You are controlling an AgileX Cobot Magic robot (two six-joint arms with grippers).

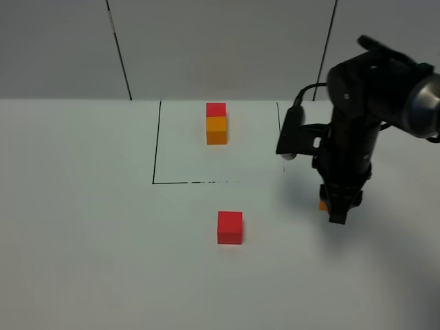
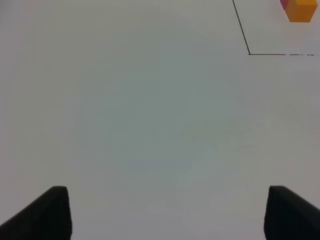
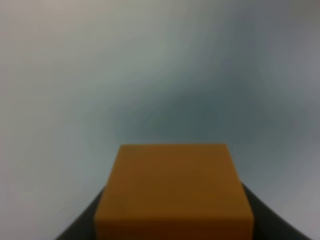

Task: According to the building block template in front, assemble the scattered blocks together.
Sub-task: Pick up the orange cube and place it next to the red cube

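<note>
I am gripping the loose orange cube point(image 3: 175, 192) in the right hand point(image 1: 337, 212), clamped on it low over the table point(image 1: 82, 240) and well apart from the loose red cube point(image 1: 229, 227), which is sitting alone before the template point(image 1: 216, 124). The left hand point(image 2: 170, 215) is idling, fingers apart, empty. Nothing is joined yet, I am judging — the pairing is all remaining

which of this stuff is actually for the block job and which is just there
For the job: red-and-orange template pair, loose red cube, loose orange cube in the right end effector.
Just there: black outline on the table, wall seams.
</note>
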